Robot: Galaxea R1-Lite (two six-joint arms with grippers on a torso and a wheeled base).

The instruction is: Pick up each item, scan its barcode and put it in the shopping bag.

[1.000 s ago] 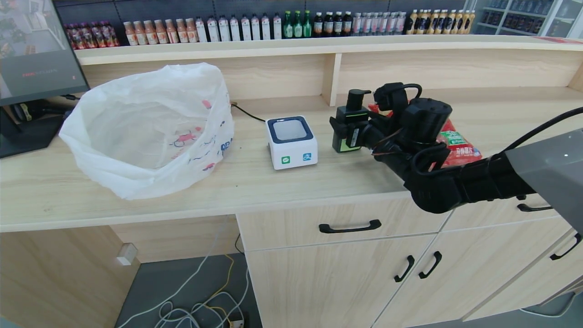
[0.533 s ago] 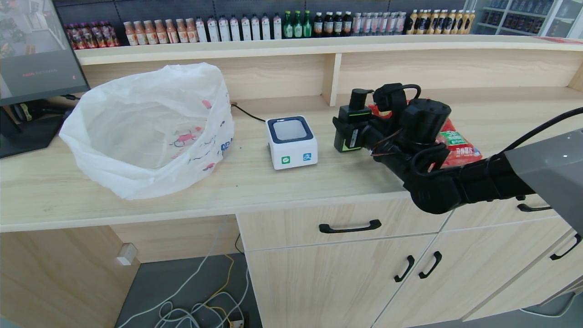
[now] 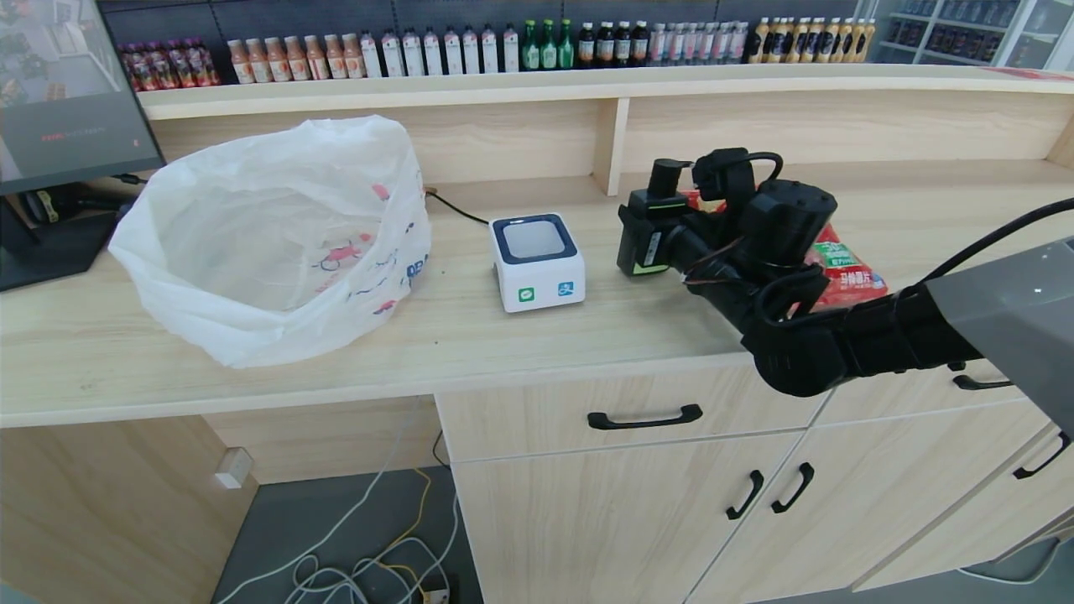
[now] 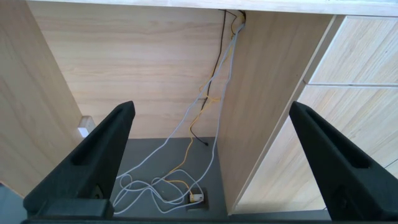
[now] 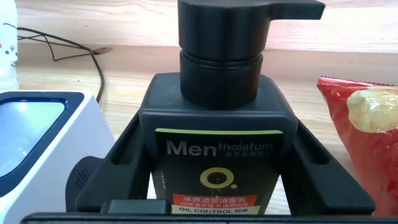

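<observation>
The pump bottle (image 3: 644, 235) is gripped by the right pincer (image 5: 214, 186), whose two dark fingers press against its flat sides while the pump head rises clear above them. It stands upright, its long axis running straight up from the counter (image 3: 503, 335). From where I stand I cannot tell whether its base rests on the wood or hangs just off it.

What matters for the next move is that the scanner (image 3: 537, 260) sits just beside the bottle, on the robot's left of it, with a small gap between them. The scanner's glass window faces upward, not sideways. My guess is that the bottle must travel left over that window and tip, so that whichever face bears the barcode looks down.

Farther left on the same line, beyond the scanner, the shopping bag (image 3: 277, 243) stands with its mouth wide.

The left pincer (image 4: 211, 109) is spread wide and hangs low in front of the cabinet. The right arm is clearly the one placed for this.

A red snack packet (image 3: 843, 268) lies behind the right arm.
</observation>
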